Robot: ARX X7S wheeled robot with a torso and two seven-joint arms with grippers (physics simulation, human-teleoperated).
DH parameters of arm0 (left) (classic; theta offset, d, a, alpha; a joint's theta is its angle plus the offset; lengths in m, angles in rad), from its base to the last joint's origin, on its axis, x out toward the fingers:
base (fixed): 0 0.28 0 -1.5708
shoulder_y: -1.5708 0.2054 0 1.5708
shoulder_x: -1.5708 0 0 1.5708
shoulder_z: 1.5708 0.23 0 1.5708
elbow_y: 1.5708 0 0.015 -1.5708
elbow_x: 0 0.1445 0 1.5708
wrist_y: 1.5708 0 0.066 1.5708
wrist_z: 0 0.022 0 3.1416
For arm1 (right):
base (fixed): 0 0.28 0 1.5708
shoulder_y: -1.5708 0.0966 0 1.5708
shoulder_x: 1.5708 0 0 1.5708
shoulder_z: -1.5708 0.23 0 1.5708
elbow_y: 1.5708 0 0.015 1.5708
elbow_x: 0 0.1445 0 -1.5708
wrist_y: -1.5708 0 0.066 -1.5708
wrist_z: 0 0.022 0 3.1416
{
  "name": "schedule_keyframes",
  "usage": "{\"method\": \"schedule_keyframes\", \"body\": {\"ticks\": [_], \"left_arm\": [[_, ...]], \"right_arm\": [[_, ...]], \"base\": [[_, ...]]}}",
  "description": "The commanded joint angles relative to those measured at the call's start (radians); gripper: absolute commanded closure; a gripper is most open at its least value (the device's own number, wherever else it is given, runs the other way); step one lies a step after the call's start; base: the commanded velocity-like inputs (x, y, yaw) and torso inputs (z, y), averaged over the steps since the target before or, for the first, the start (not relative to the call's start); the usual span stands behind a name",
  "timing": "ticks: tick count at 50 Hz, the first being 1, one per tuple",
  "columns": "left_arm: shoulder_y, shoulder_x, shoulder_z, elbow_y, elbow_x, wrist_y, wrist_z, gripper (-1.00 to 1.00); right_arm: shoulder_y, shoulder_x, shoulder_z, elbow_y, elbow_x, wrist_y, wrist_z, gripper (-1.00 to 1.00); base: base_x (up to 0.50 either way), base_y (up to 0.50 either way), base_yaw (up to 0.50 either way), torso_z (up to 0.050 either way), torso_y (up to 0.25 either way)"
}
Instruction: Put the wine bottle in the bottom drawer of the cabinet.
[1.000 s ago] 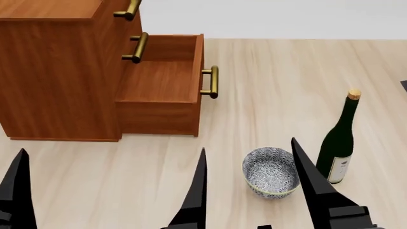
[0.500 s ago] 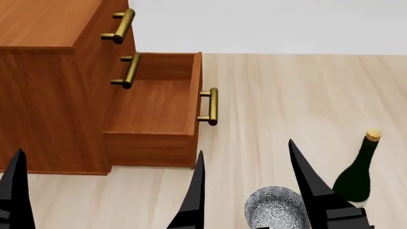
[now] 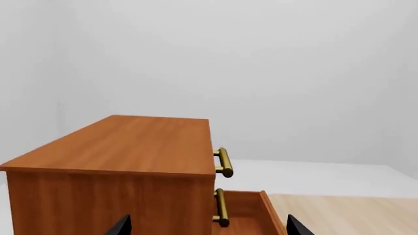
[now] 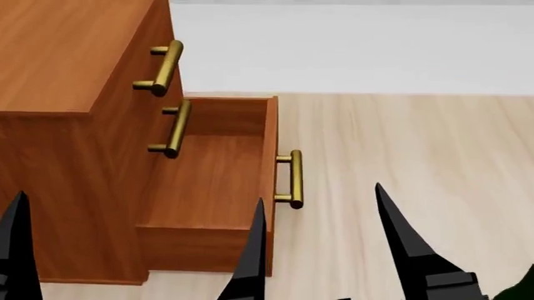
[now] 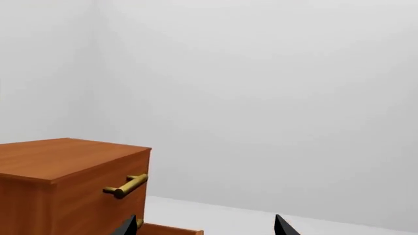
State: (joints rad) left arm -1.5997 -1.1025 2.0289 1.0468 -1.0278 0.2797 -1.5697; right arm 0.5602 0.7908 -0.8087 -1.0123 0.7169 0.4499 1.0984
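Reddish-brown wooden bottom drawer [image 4: 212, 187] stands open; both tools, left [image 4: 137, 250] and right [image 4: 321, 240], spread wide and empty, should grasp the bottle low.

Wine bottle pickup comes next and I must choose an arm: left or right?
Probably right. Only a green sliver of the wine bottle shows, beside the open right gripper; the left gripper faces the cabinet.
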Motion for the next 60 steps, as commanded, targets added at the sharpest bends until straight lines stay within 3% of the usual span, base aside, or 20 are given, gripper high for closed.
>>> {"method": "schedule_keyframes", "body": {"ticks": [1, 38, 49, 60], "left_arm": [[0.012, -0.002, -0.004, 0.0, 0.007, 0.002, 0.0, -1.0], [0.053, 0.0, -0.035, 0.0, 0.007, -0.007, 0.0, -1.0], [0.051, -0.005, -0.022, 0.0, 0.015, 0.0, 0.001, -1.0], [0.063, -0.004, -0.034, -0.001, 0.017, -0.012, 0.002, -1.0]], "right_arm": [[0.002, 0.004, -0.005, 0.007, 0.006, -0.013, 0.006, -1.0], [0.005, 0.009, -0.032, 0.013, -0.001, -0.031, 0.012, -1.0], [0.002, 0.018, -0.045, 0.018, 0.013, -0.019, 0.013, -1.0], [-0.047, 0.099, -0.04, -0.009, -0.001, -0.067, 0.013, -1.0]], "base": [[0.32, 0.0, 0.0, 0.0, 0.0], [0.31, 0.0, 0.0, 0.0, 0.001], [0.03, 0.0, 0.0, 0.0, 0.0], [0.0, 0.0, 0.0, 0.0, 0.0]]}}
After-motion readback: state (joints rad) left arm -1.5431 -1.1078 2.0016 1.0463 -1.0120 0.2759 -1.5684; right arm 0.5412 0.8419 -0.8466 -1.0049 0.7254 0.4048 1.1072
